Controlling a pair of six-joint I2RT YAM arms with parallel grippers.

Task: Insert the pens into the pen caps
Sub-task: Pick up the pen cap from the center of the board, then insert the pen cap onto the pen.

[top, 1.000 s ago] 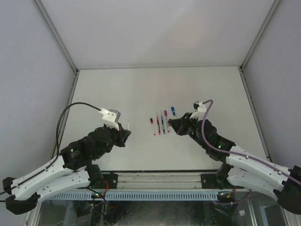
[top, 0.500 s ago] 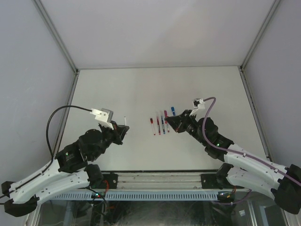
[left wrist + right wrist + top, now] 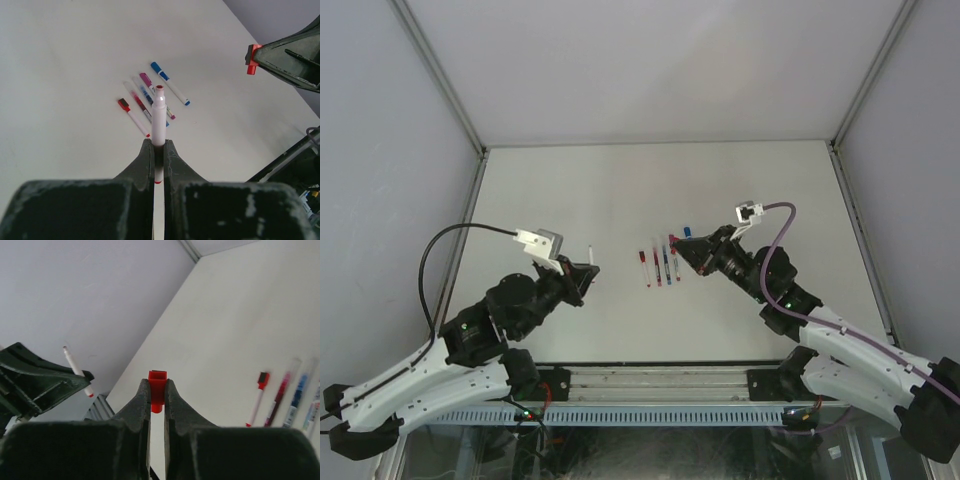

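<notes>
My left gripper [image 3: 158,146] is shut on a white pen [image 3: 159,116] with a bare red tip, held above the table and pointing away from the wrist. From above, that pen [image 3: 591,251] sticks out of the left gripper [image 3: 587,268]. My right gripper [image 3: 157,386] is shut on a red pen cap [image 3: 157,381], its open end facing away from the wrist. In the top view the right gripper [image 3: 682,250] hangs beside a row of several pens [image 3: 656,266] lying on the table. The two grippers face each other, well apart.
The lying pens [image 3: 150,95] have red, blue and magenta ends; a blue-ended one [image 3: 687,231] is partly hidden behind the right gripper. A metal rail [image 3: 660,385] runs along the near table edge, and grey walls [image 3: 380,150] enclose the table.
The right gripper rose beside the pen row with the red cap. The left gripper moved up with its pen.
</notes>
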